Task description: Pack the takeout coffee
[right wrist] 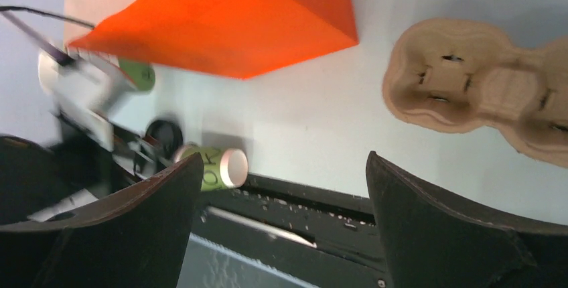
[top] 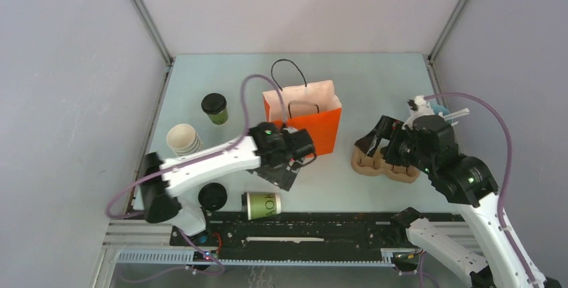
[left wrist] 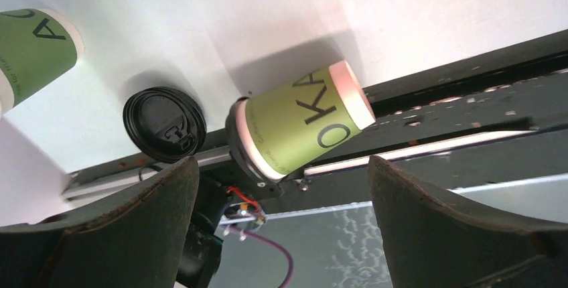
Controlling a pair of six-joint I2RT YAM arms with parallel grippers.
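Observation:
One takeout coffee (top: 214, 108), green with a black lid, stands upright left of the orange bag (top: 303, 119). A second lidded coffee (top: 261, 205) lies on its side at the table's near edge, and in the left wrist view this cup (left wrist: 301, 127) is just beyond my fingers. My left gripper (top: 287, 175) hovers above and slightly right of it. The left gripper (left wrist: 282, 164) is open and holds nothing. My right gripper (top: 382, 142) hangs over the cardboard cup carrier (top: 387, 166), and the right gripper (right wrist: 285, 161) is open and empty.
A lidless nested stack of cups (top: 184, 139) sits near the left wall. A loose black lid (top: 212, 196) lies left of the fallen cup. The black base rail (top: 301, 224) runs along the near edge. The bag's handles (top: 289, 74) stand up.

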